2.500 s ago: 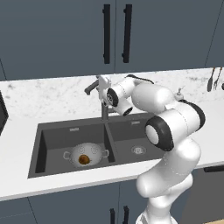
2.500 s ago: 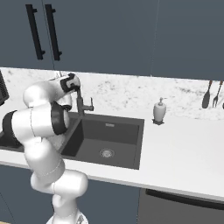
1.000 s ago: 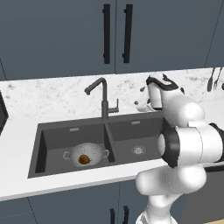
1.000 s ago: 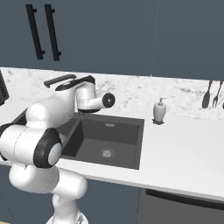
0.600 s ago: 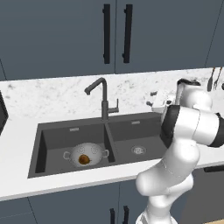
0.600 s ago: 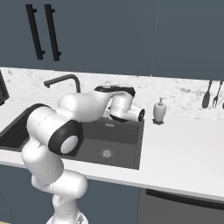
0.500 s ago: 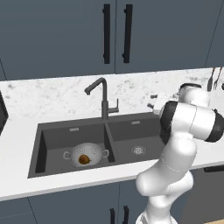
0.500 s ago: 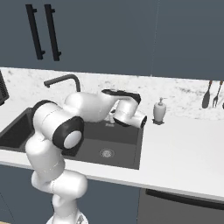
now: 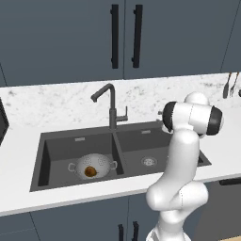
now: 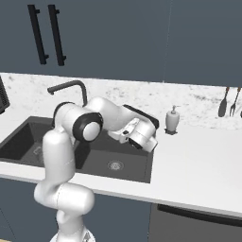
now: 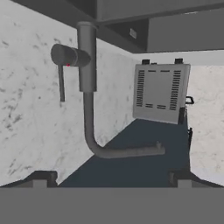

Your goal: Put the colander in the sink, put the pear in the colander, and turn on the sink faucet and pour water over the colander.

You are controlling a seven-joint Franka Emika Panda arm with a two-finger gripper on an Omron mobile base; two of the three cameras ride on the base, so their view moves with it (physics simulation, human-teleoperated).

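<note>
The silvery colander [image 9: 92, 164] sits in the left basin of the dark sink [image 9: 61, 147], with the brown pear [image 9: 90, 172] inside it. The dark sink faucet [image 9: 112, 107] stands behind the divider, its spout angled left over that basin. No water shows at the spout. My arm bends over the right side of the sink [image 10: 137, 160], its white hand low above the right basin's edge. In the hand view the gripper [image 11: 111, 177] is open and holds nothing. It looks across at the sink faucet [image 11: 86, 61], which appears rolled and some way off.
A white soap dispenser [image 10: 172, 119] stands on the counter right of the sink. Utensils [image 10: 227, 101] hang on the back wall at far right. A grey boxy appliance [image 11: 159, 92] sits beyond the faucet. Upper cabinets with dark handles [image 9: 124, 36] run overhead.
The arm has swung from the faucet rightward across the right basin, and the hand has dropped lower. The jaws stay open. Colander, pear and faucet have not moved.
</note>
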